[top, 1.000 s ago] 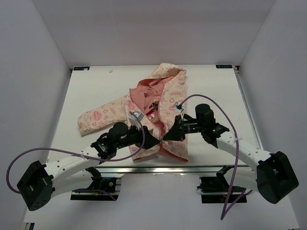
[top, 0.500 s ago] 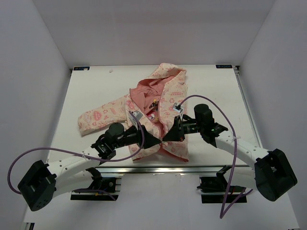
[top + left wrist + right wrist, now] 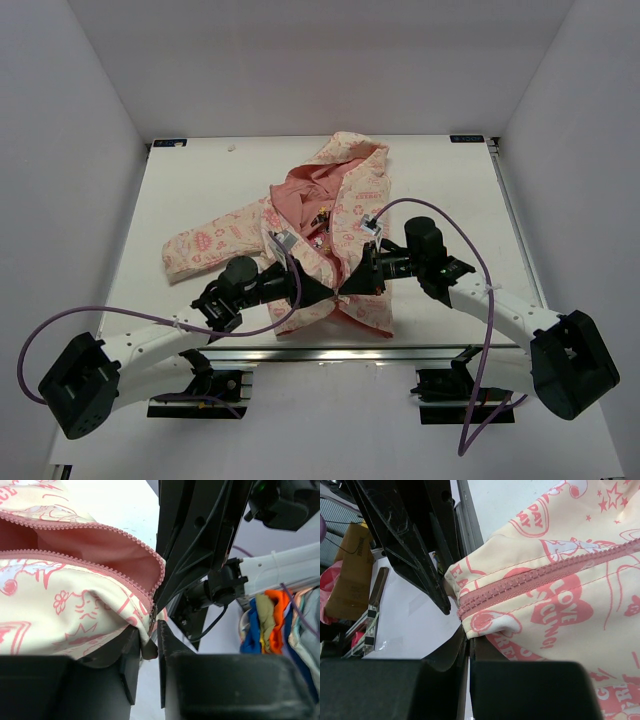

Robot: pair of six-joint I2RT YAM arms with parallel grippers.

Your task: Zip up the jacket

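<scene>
The cream jacket (image 3: pixel 345 215) with pink motifs lies on the table, hood at the back, salmon lining showing, one sleeve (image 3: pixel 210 245) stretched left. Both grippers meet at its bottom hem near the table's front. My left gripper (image 3: pixel 328 291) is nearly shut on the hem at the bottom end of the pink zipper (image 3: pixel 152 587); a small metal piece shows between its jaws (image 3: pixel 150 635). My right gripper (image 3: pixel 350 285) is shut on the other front panel's bottom corner (image 3: pixel 485 625), beside its pink zipper tape (image 3: pixel 530 582).
The white table (image 3: pixel 450 190) is walled in white on three sides. A metal rail (image 3: pixel 320 352) runs along the front edge. Purple cables (image 3: pixel 470 250) loop from both arms. The two arms' fingers almost touch over the hem.
The right gripper has hardly moved. The jacket lies otherwise unchanged.
</scene>
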